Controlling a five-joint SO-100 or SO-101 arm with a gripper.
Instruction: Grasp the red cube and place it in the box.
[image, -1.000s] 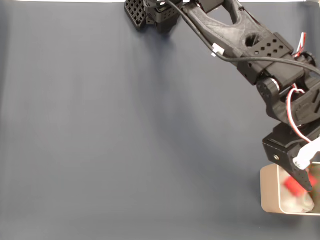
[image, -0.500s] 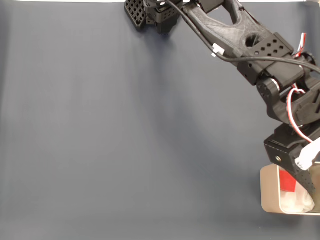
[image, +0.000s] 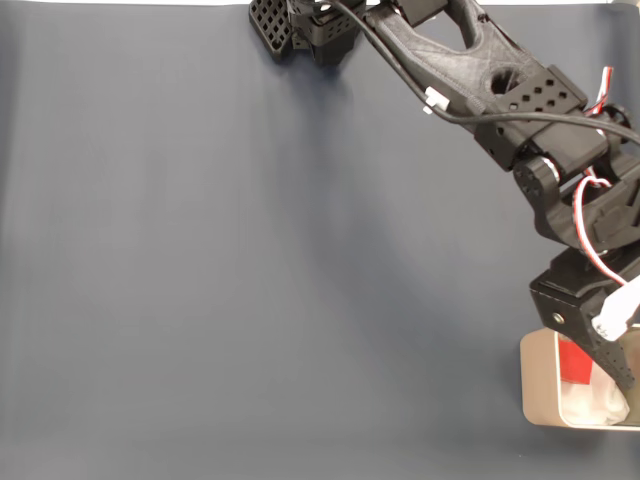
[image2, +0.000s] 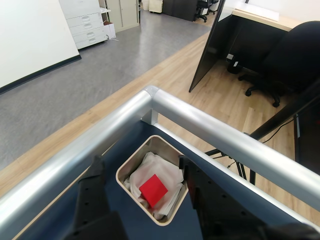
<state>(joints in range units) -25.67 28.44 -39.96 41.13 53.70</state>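
Cube (image2: 153, 190) lies on white padding (image2: 165, 172) in box (image2: 131, 164), untouched. Tool (image2: 142, 172) spread wide above, empty. Metal rail (image2: 210, 127) edges desk (image: 250, 280); office chair (image2: 290, 55) beyond.

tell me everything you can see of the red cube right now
The red cube is small, bright red and matte, with plain faces and crisp edges. In the wrist view it lies on the crumpled white padding inside the beige box, turned corner-on to the camera, clear of the walls. The open gripper straddles the box above, fingers apart and not touching it. In the fixed view the arm partly covers the cube.
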